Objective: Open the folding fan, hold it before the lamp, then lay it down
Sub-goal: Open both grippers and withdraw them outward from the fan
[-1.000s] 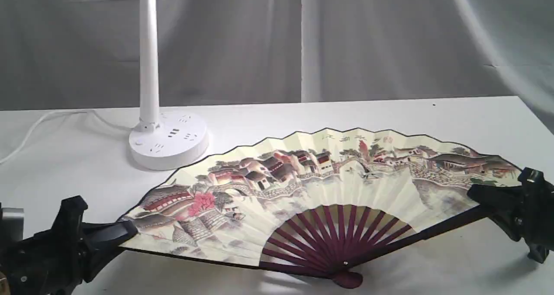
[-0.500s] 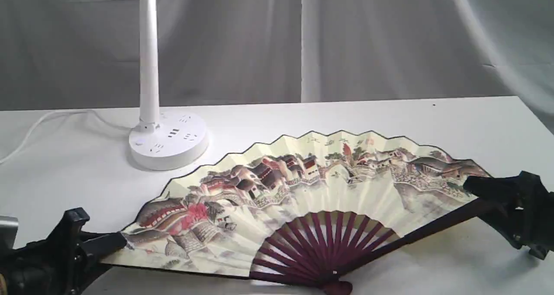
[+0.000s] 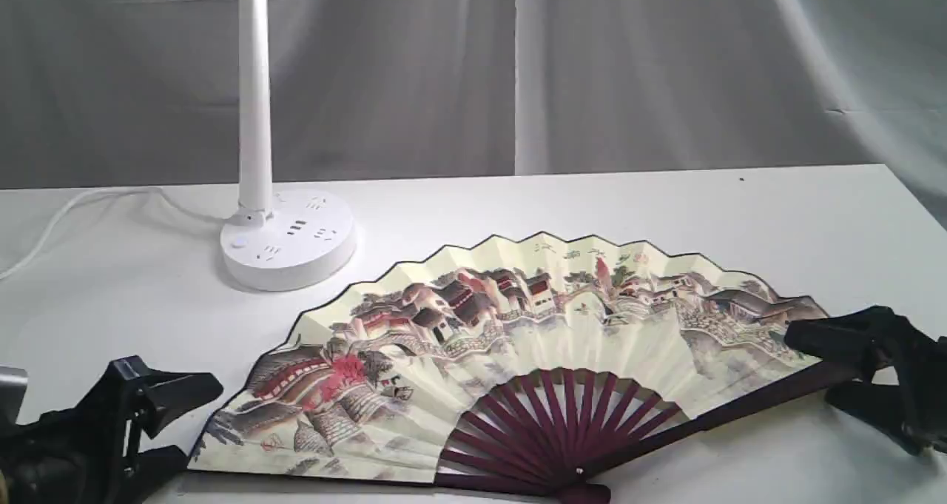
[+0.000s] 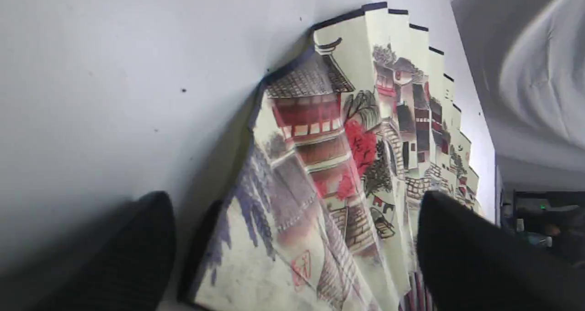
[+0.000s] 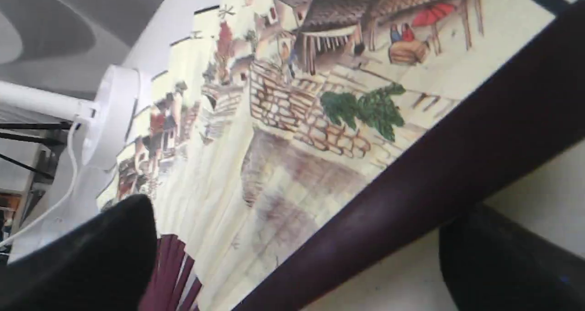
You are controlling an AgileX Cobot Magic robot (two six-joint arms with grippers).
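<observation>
The folding fan (image 3: 518, 334) lies spread wide on the white table (image 3: 666, 208), painted side up, its maroon ribs meeting at the pivot by the front edge. The lamp (image 3: 254, 119) stands behind the fan's left half on its round socketed base. My left gripper (image 3: 181, 424) is open at the fan's left end, which sits loose between the fingers (image 4: 137, 247). My right gripper (image 3: 814, 367) is open too. The dark guard stick (image 5: 434, 174) runs through its gap with room on both sides.
The lamp's white cord (image 3: 59, 215) trails off to the left across the table. Grey cloth (image 3: 592, 67) hangs behind the table's far edge. The lamp base (image 5: 114, 114) also shows in the right wrist view, beyond the fan.
Both grippers have gone from shut on the fan's guard sticks to open. The fan has sunk lower and shifted slightly left and toward the front edge.
</observation>
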